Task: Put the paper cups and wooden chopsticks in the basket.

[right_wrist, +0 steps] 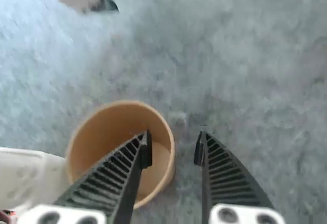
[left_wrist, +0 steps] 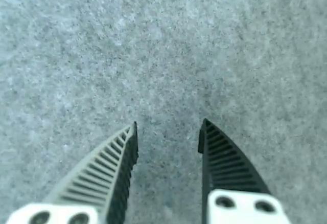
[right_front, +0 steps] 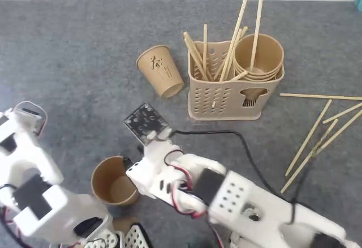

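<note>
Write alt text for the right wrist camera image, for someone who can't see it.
The right gripper hangs open over an upright brown paper cup, one finger above the cup's opening and the other outside its rim. The cup stands on a grey felt-like table cover.

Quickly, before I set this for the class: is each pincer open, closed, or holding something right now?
Left pincer: open, holding nothing.
Right pincer: open astride the rim of a paper cup, nothing gripped.

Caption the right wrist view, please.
Open right tool straddles the rim of an upright paper cup on grey mat.
</note>
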Robot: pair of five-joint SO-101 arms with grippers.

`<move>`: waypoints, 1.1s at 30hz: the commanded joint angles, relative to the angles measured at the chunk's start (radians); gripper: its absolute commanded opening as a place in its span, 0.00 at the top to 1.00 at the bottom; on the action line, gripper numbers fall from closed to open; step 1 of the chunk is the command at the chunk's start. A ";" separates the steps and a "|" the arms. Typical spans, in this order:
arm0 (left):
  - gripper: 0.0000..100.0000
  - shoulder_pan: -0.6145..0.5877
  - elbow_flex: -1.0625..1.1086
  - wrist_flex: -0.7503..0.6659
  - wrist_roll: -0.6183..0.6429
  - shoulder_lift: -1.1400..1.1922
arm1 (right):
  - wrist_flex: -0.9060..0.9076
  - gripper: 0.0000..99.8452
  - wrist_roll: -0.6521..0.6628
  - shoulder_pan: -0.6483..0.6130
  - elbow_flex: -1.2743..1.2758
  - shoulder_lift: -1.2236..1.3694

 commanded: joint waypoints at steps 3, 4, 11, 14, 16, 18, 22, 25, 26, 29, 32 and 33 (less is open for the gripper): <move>0.82 0.006 -0.056 -0.026 0.006 -0.003 | -0.025 0.84 -0.018 -0.024 -0.025 0.093; 0.82 0.012 -0.056 -0.026 0.006 -0.003 | -0.028 0.84 -0.017 -0.041 -0.025 0.110; 0.82 0.018 -0.053 -0.026 0.005 -0.003 | -0.033 0.87 -0.021 -0.019 -0.044 0.245; 0.82 0.020 -0.050 -0.025 0.005 -0.003 | -0.021 1.00 -0.018 0.022 -0.078 0.262; 0.82 0.038 -0.048 -0.020 0.002 -0.003 | 0.007 0.97 -0.020 0.051 -0.089 0.251; 0.82 0.055 -0.035 -0.025 0.000 -0.005 | 0.048 1.00 -0.020 0.087 -0.110 0.219; 0.82 0.058 -0.033 -0.025 0.000 -0.005 | 0.189 0.99 -0.015 0.179 -0.201 0.094; 0.82 0.058 -0.031 -0.025 0.000 -0.005 | 0.288 0.99 -0.015 0.259 -0.290 -0.002; 0.82 0.060 -0.031 -0.025 0.000 -0.005 | 0.315 0.99 -0.015 0.286 -0.321 -0.027; 0.82 0.078 -0.030 -0.023 -0.002 -0.005 | 0.394 0.99 0.018 0.371 -0.422 -0.088; 0.82 0.103 -0.024 -0.017 -0.055 -0.011 | 0.470 0.99 0.043 0.444 -0.565 -0.128; 0.82 0.115 -0.013 -0.017 -0.107 -0.015 | 0.499 0.99 0.043 0.463 -0.629 -0.133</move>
